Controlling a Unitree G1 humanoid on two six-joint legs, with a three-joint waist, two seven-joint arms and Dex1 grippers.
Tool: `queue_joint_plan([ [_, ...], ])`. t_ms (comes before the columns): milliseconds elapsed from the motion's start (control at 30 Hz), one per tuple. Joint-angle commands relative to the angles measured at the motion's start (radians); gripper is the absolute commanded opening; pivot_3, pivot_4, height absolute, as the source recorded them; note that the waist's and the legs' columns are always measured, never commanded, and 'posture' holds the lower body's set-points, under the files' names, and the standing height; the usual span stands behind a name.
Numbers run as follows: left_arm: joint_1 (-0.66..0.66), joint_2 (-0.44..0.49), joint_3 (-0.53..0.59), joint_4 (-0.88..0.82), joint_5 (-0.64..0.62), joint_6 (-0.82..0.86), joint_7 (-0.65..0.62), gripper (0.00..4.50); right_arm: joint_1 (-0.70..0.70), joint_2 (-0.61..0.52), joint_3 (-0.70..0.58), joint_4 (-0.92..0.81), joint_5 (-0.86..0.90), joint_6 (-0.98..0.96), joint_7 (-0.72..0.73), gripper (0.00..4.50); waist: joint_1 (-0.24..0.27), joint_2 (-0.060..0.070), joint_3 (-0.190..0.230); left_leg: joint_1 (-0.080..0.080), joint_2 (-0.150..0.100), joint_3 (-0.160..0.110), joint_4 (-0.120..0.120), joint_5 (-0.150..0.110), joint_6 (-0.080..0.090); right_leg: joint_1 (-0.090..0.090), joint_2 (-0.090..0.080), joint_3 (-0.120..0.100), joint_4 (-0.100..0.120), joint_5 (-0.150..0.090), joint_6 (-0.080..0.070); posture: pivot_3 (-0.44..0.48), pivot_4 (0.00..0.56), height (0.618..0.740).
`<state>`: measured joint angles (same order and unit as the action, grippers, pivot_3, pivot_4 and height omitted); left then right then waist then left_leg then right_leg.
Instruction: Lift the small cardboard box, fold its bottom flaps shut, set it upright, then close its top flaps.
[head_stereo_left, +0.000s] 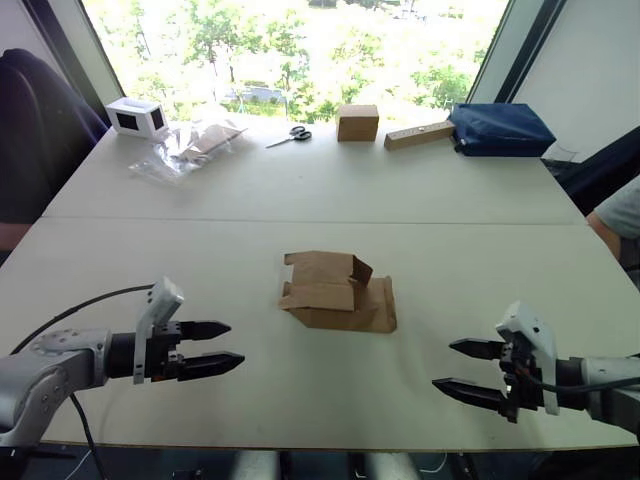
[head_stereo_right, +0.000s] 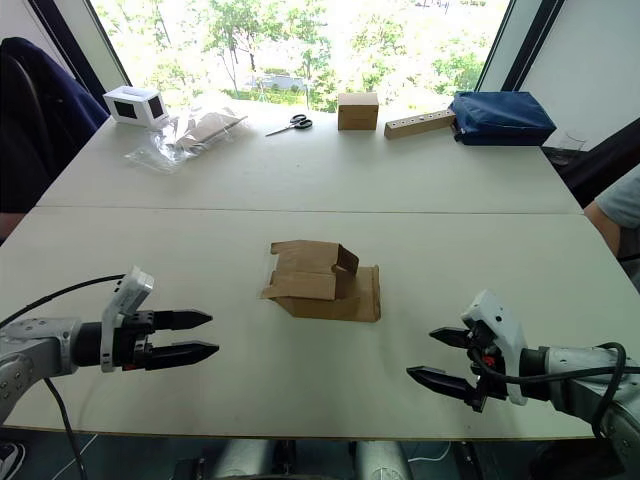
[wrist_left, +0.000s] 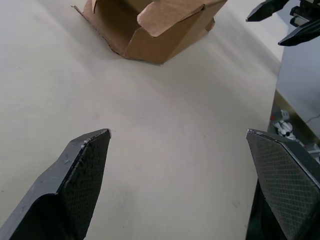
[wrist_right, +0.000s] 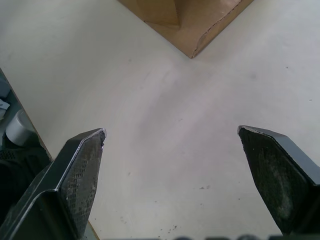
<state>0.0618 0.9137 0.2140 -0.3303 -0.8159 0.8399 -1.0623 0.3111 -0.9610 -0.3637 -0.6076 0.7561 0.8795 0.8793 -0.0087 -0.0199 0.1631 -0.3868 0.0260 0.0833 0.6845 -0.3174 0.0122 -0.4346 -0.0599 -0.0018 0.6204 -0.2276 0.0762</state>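
While the small cardboard box (head_stereo_left: 337, 294) lies half-collapsed on its side near the middle of the table (head_stereo_left: 300, 200), closer to the near edge than the far one, no part of the task has begun. Its flaps splay loose, one lying flat on the tabletop toward the robot's right. The left gripper (head_stereo_left: 212, 351) hovers near the near edge, well apart from the box on its left, fingers spread with nothing between them. The right gripper (head_stereo_left: 465, 369) hangs likewise on the box's right side, jaws parted and empty. Both point inward toward the box.

The step in hand looks like the approach before lifting. The next move probably calls for both grippers to close in from either side and catch the carton's walls, not the loose flaps, since the floppy cardboard may buckle or slide. Along the far edge sit a smaller cube-like box (head_stereo_left: 357, 122), scissors (head_stereo_left: 289, 135) and a blue bag (head_stereo_left: 500, 128), out of the way.
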Motion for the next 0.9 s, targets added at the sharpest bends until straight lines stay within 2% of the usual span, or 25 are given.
queue_joint_plan([
  [33, -0.014, -0.007, 0.034, 0.004, -0.003, -0.026, -0.006, 4.45, -0.003, 0.015, -0.034, -0.005, 0.007, -0.024, 0.006, 4.50, 0.000, 0.000, 0.000, 0.000, 0.000, 0.000, 0.000, 0.000, 0.000, 0.000, 0.000, 0.000, 0.000, 0.000, 0.000, 0.000, 0.150, 0.740],
  [167, -0.072, -0.022, 0.053, 0.020, -0.034, 0.015, 0.042, 4.45, -0.013, 0.017, -0.041, 0.001, -0.012, -0.040, -0.008, 4.50, 0.004, 0.000, 0.000, 0.000, 0.000, 0.000, 0.000, 0.000, 0.000, 0.000, 0.000, 0.000, 0.000, 0.000, 0.000, 0.000, 0.150, 0.740],
  [400, -0.379, -0.003, 0.051, 0.143, -0.183, 0.217, 0.058, 4.45, -0.121, -0.005, -0.075, -0.029, 0.065, 0.012, -0.034, 4.50, 0.013, 0.000, 0.000, 0.001, 0.000, -0.001, 0.002, 0.000, 0.000, 0.002, 0.001, -0.001, 0.001, 0.001, 0.001, 0.000, 0.150, 0.740],
  [533, -0.548, -0.037, -0.020, 0.262, -0.196, 0.342, 0.083, 4.45, -0.214, -0.007, -0.039, -0.070, 0.099, 0.036, -0.074, 4.50, 0.014, 0.000, 0.000, 0.001, 0.000, -0.002, 0.001, 0.000, 0.000, 0.002, 0.002, -0.001, 0.001, 0.002, 0.003, 0.000, 0.150, 0.740],
  [633, -0.675, -0.088, -0.097, 0.332, -0.243, 0.487, 0.048, 4.45, -0.266, -0.004, 0.026, -0.136, 0.073, 0.028, -0.118, 4.50, 0.019, -0.001, 0.000, 0.001, -0.001, -0.003, 0.002, 0.001, -0.001, 0.003, 0.003, -0.001, 0.002, 0.002, 0.003, 0.000, 0.150, 0.740],
  [700, -0.717, -0.087, -0.155, 0.352, -0.242, 0.562, 0.020, 4.45, -0.275, -0.009, 0.055, -0.164, 0.051, 0.023, -0.137, 4.50, 0.020, -0.001, 0.000, 0.001, -0.002, -0.004, 0.002, 0.001, -0.001, 0.003, 0.003, -0.001, 0.002, 0.002, 0.004, 0.000, 0.150, 0.740],
  [767, -0.747, -0.076, -0.262, 0.363, -0.189, 0.608, 0.011, 4.45, -0.277, -0.002, 0.077, -0.184, 0.046, 0.026, -0.160, 4.50, 0.019, -0.001, 0.000, 0.001, -0.003, -0.004, 0.002, 0.001, -0.001, 0.003, 0.002, -0.001, 0.002, 0.002, 0.004, 0.000, 0.150, 0.740],
  [900, -0.824, -0.191, -0.308, 0.528, -0.121, 0.615, 0.054, 4.45, -0.289, 0.028, 0.080, -0.220, 0.072, 0.047, -0.228, 4.50, 0.020, -0.002, 0.001, 0.001, -0.004, -0.004, 0.004, 0.002, -0.002, 0.002, 0.002, -0.001, 0.006, 0.001, 0.003, 0.000, 0.150, 0.740],
])
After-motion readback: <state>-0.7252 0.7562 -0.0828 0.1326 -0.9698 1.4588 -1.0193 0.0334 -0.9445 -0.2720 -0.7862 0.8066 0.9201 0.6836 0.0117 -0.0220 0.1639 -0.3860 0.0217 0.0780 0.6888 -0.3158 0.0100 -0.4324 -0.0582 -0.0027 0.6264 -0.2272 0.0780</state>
